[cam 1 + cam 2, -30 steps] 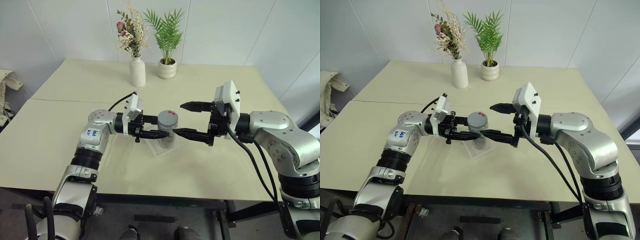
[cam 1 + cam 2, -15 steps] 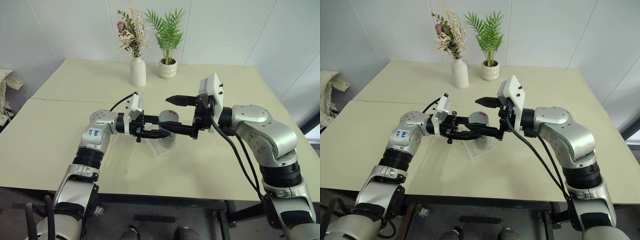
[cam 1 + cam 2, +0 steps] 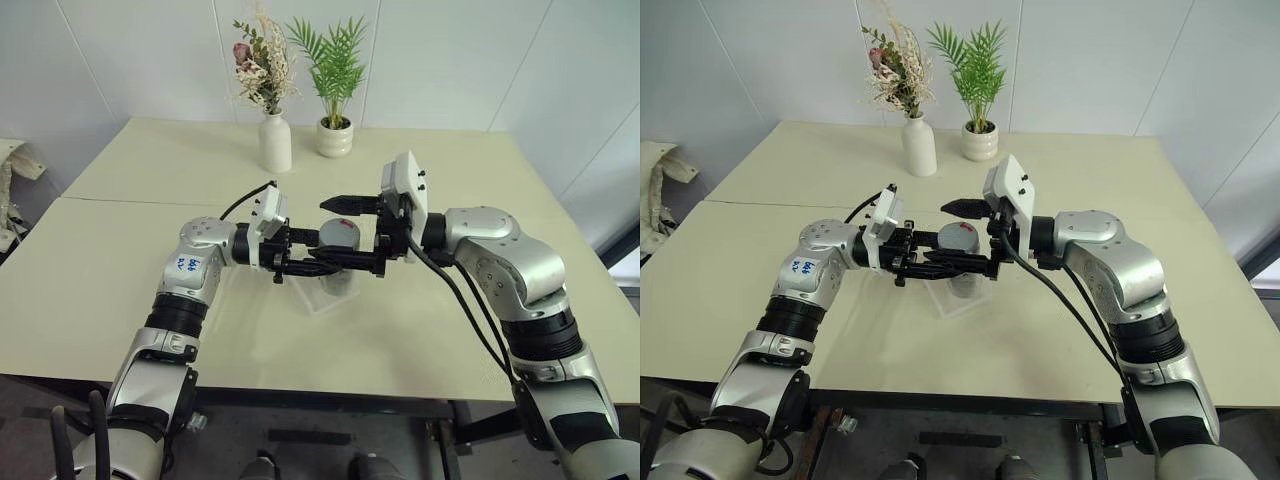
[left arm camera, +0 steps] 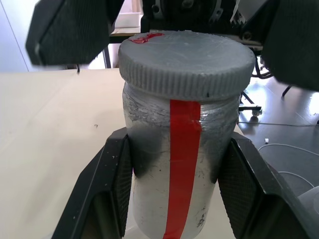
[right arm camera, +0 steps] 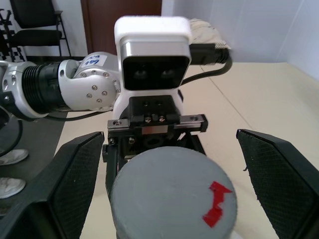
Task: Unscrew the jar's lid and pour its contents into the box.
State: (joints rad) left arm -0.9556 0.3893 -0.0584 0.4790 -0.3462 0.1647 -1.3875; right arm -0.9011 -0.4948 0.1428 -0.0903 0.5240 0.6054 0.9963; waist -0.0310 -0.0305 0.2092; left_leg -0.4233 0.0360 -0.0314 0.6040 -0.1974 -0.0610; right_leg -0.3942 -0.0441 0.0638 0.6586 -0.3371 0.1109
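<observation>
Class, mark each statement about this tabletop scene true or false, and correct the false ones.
1. The left gripper is shut on the jar. True.
2. The lid has been taken off the jar. False: it sits screwed on the jar's top.
3. The right gripper is open, with a finger on either side of the lid. True.
4. The jar is held above the box. True.
5. The white vase lies tipped over. False: it stands upright beside the plant pot.
</observation>
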